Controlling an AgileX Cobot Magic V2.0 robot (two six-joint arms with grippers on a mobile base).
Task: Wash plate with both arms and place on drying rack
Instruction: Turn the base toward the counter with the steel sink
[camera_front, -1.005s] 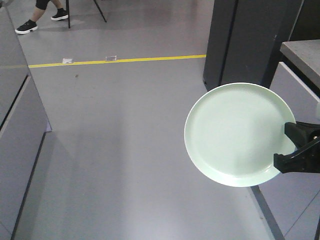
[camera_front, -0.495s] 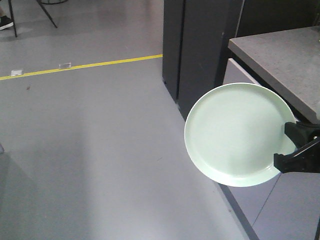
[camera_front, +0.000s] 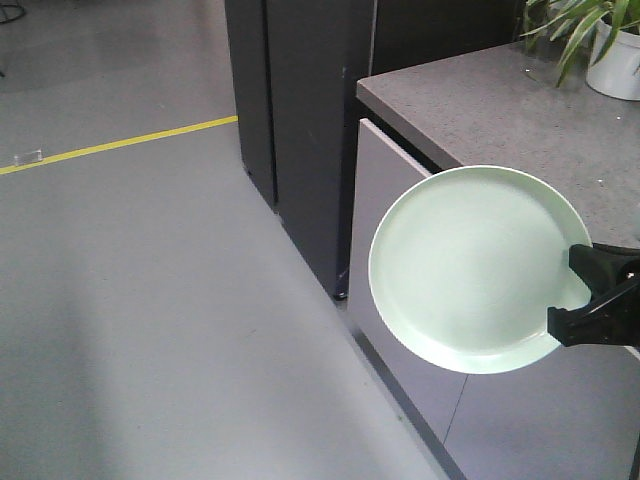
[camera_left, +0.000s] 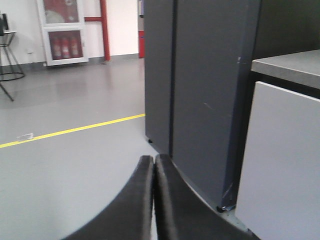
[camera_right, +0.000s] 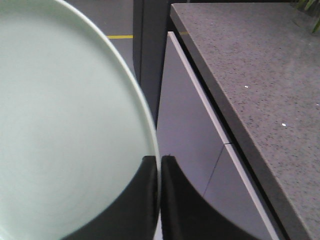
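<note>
The pale mint-green plate (camera_front: 470, 268) hangs in the air beside the counter, face toward the front camera. My right gripper (camera_front: 578, 298) is shut on the plate's right rim, one black finger on each face; in the right wrist view the plate (camera_right: 65, 125) fills the left half and the right gripper (camera_right: 159, 162) pinches its edge. My left gripper (camera_left: 153, 161) is shut with nothing between its fingers, pointing at the floor and a dark cabinet. The left arm does not show in the front view. The drying rack is out of view.
A grey speckled countertop (camera_front: 500, 110) over pale cabinet fronts (camera_front: 385, 210) lies at the right. A tall dark cabinet (camera_front: 300, 130) stands left of it. A potted plant (camera_front: 600, 40) sits on the far counter. Grey floor with a yellow line (camera_front: 120, 145) spreads left.
The whole view has swung to the right: the dark cabinet slid left, the counter and plant came into sight. The plate and right gripper keep the same place in the picture.
</note>
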